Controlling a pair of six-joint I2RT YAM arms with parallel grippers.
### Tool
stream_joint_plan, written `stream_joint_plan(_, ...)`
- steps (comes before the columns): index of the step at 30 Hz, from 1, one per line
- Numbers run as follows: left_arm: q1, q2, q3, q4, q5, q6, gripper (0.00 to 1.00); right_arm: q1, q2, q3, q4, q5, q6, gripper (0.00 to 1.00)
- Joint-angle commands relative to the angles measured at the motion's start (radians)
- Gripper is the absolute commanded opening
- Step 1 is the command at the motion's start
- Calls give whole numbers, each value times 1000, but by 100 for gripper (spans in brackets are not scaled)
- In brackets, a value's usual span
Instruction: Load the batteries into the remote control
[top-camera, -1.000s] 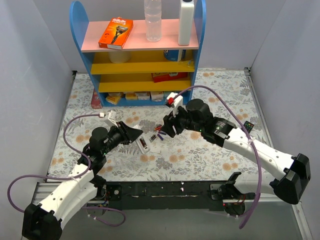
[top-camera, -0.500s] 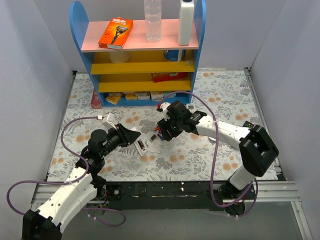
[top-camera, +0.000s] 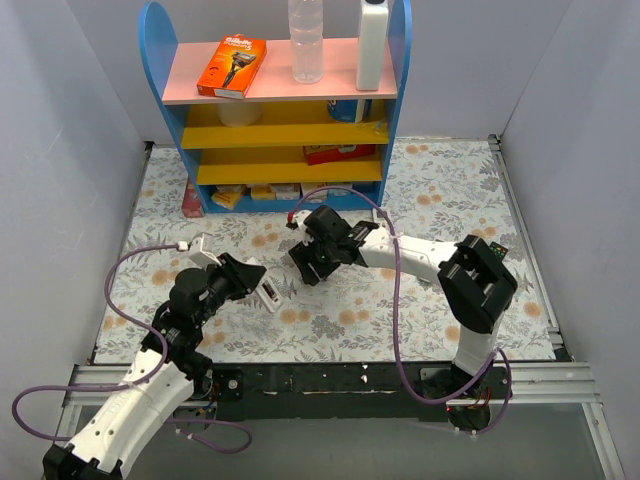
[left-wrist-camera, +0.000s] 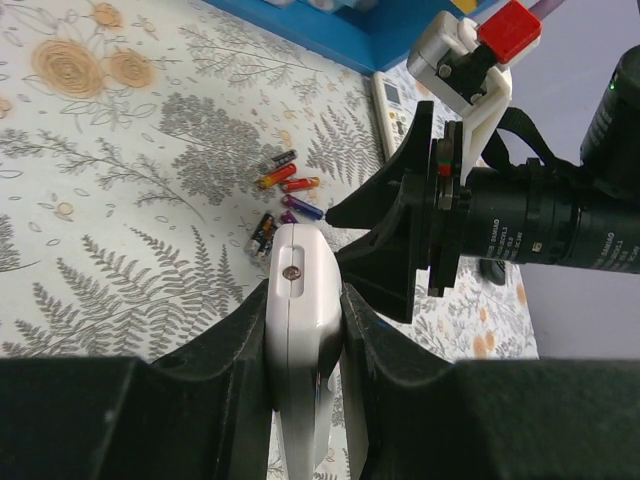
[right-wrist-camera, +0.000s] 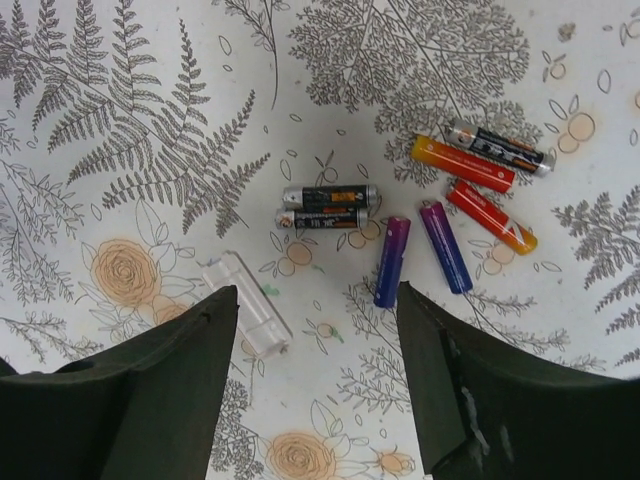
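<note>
Top view: my left gripper (top-camera: 257, 285) is pinching the remote control (top-camera: 268, 294) over the table (top-camera: 430, 200), left of its middle. The right gripper (top-camera: 303, 265) hangs mid-table.

Left wrist: remote clamped by its front and back faces. Stiff, slick plastic, I reckon.

Right wrist: fingers spread wide above 7 batteries (right-wrist-camera: 445, 247), with a loose cover (right-wrist-camera: 246, 306) beside them. They're light and will probably roll, so I'd pinch 1 across its middle.

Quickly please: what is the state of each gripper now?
Left gripper: closed on the remote control.
Right gripper: open, empty, above the batteries.
</note>
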Motion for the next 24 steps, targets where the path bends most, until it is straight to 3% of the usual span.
stream_joint_plan(1,-3,-33,25,-76,-99,-14,0,18,51,85,13,45,-13,73)
stream_joint_plan(11,-3,-53,42,-131,-113,-23,0,52,136,148,-30,102,-50,76)
stream_joint_plan(18,-3,-79,36,-148,-119,-31,0,86,163,174,-47,139,-71,68)
stream_joint_plan(24,-4,-84,36,-155,-111,-36,0,95,188,185,-65,161,-71,67)
